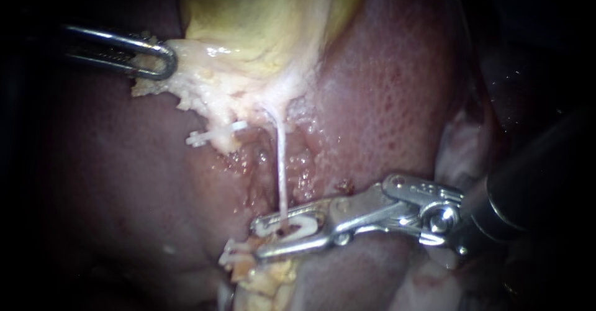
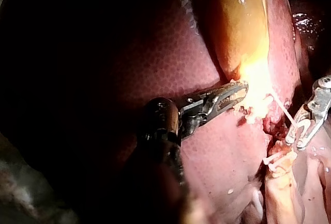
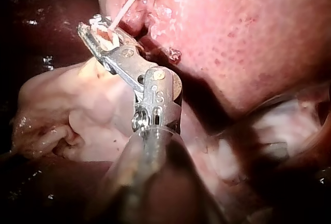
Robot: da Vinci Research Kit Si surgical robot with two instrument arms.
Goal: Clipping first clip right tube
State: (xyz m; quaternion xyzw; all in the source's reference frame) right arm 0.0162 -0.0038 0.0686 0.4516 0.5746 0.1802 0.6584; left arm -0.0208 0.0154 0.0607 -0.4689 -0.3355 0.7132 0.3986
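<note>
Nearest lies the right instrument (image 1: 264, 239). Its dark shaft is cut off well to the right of the clip (image 1: 304, 224), and only the metal wrist and pincer show clearly. The pincer stands open, its two jaws apart with the still-open white clip between them. The right tube (image 1: 280, 162), a thin white thread, drops into the clip's open curve. Its lower end is hidden there, and a dark spot inside the clip makes it hard to tell how far the clip reaches around the tube.

Just below the clip and touching the pincer's tips sits lumpy pale tissue (image 1: 261, 274), partly cut off. To the right of the clip and above the pincer the liver (image 1: 385, 100) is bare, leaving open room. To the clip's left the liver fades into shadow.

Above the clip the tube rises free, apart from the raw bed on both sides. Up and left of the clip lies a short white strand (image 1: 208, 137), too small to make out what it is.

Farther up is the yellow gallbladder (image 1: 267, 19), with a pale fringe (image 1: 205, 81) at its lower edge. Far up and left of the clip, the left instrument (image 1: 162, 63) has its pincer closed on that fringe. Its shaft is lost in the dark.
</note>
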